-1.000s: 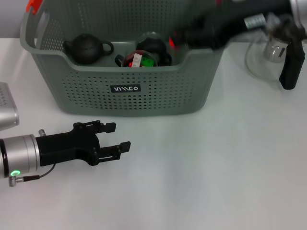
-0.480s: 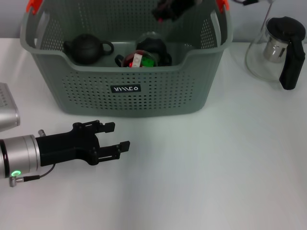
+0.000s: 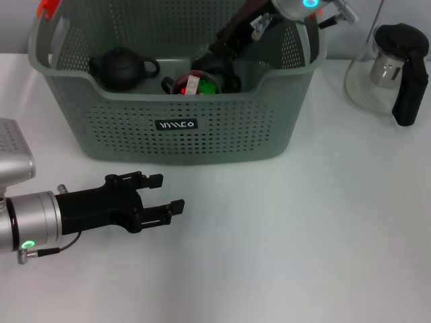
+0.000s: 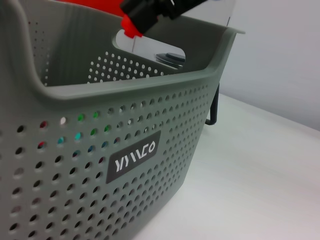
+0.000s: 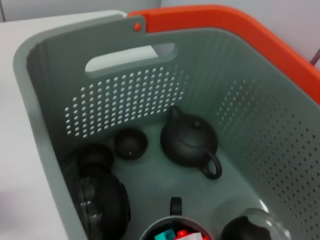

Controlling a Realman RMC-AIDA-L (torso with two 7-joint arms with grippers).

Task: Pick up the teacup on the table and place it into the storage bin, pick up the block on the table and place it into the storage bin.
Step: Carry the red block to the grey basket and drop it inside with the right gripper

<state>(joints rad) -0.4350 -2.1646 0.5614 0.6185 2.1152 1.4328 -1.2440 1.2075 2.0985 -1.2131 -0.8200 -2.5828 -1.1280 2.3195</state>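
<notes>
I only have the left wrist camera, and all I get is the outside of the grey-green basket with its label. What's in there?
Observer: The storage bin holds a black teapot, a small dark cup beside it, and a round container with red and green pieces.
Operator: Where is the right arm?
Observer: The right gripper reaches down into the bin from its far right corner, above the container.
Operator: And my own gripper?
Observer: The left gripper is open, in front of the bin and apart from it, pointing across the table.
</notes>
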